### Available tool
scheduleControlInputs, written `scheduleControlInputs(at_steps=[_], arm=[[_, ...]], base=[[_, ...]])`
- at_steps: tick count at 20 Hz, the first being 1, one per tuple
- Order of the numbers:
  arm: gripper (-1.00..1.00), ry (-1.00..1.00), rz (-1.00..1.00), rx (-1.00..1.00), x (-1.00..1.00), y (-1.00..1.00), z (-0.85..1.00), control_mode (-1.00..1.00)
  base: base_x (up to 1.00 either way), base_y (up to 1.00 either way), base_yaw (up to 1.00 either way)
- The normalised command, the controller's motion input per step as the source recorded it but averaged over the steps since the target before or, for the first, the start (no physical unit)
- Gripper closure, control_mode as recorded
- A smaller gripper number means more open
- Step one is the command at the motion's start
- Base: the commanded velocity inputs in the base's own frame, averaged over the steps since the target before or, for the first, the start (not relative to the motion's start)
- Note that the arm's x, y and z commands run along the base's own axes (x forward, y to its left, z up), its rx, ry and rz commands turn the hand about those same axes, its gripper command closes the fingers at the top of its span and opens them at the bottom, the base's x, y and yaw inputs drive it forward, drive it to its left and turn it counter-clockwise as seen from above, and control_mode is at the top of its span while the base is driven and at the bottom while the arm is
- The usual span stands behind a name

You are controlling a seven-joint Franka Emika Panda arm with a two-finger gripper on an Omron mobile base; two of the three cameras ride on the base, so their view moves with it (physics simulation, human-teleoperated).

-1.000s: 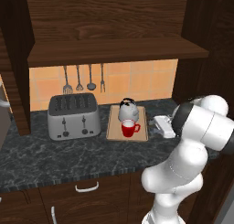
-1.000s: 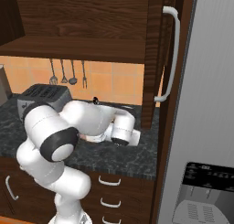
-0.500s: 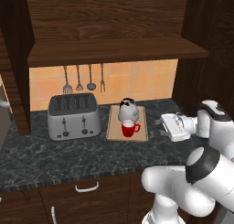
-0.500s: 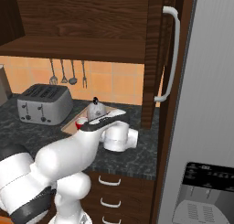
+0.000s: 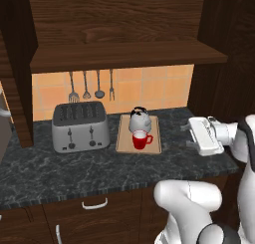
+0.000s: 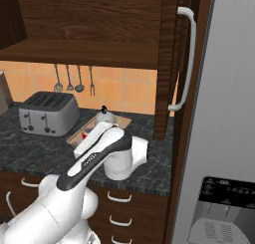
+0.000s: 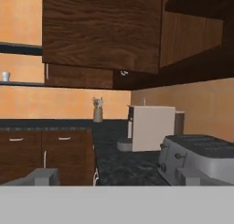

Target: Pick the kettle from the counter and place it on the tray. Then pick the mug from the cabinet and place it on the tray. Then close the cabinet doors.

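The silver-grey kettle (image 5: 140, 120) stands on the tan tray (image 5: 155, 138) on the dark counter (image 5: 89, 171), with the red mug (image 5: 141, 139) just in front of it on the same tray. My gripper (image 5: 192, 134) hovers to the right of the tray, above the counter, pointing left, open and holding nothing; its fingertips (image 7: 43, 176) stand wide apart in the hand view. The cabinet (image 5: 124, 56) above is open. Its right door (image 6: 172, 54), with a long silver handle (image 6: 184, 59), stands swung out. In the right base view my arm hides most of the tray; the kettle (image 6: 103, 116) peeks out behind it.
A boxy silver toaster (image 5: 79, 126) sits left of the tray, also in the hand view (image 7: 201, 157). Utensils (image 5: 92, 86) hang on the tiled wall. A white coffee machine (image 7: 151, 127) stands further along the counter. A grey fridge (image 6: 229, 138) fills the right side.
My hand has drawn back to the right, away from the tray, and the elbow has folded down low in front of the counter. Kettle and mug have stayed put.
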Motion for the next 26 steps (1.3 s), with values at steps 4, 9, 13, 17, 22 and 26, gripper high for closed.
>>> scheduleControlInputs(at_steps=[4,9,13,17,22,26], arm=[[-1.00,-0.07,-0.11,-0.06,-0.64,-0.12,0.50,-1.00],[-1.00,-0.07,-0.18,-0.04,-0.70,-0.18,0.32,-1.00],[-1.00,-0.02,-0.21,-0.05,-0.63,-0.18,0.30,-1.00],[-1.00,-0.02,-0.15,-0.11,-0.48,-0.22,0.33,-1.00],[-1.00,-0.06,-0.06,-0.12,-0.42,-0.34,0.32,-1.00],[-1.00,-0.12,-0.02,-0.09,-0.43,-0.46,0.19,-1.00]], base=[[0.00,0.00,0.00],[0.00,0.00,0.00],[0.00,0.00,0.00],[0.00,0.00,0.00],[0.00,0.00,0.00],[0.00,0.00,0.00]])
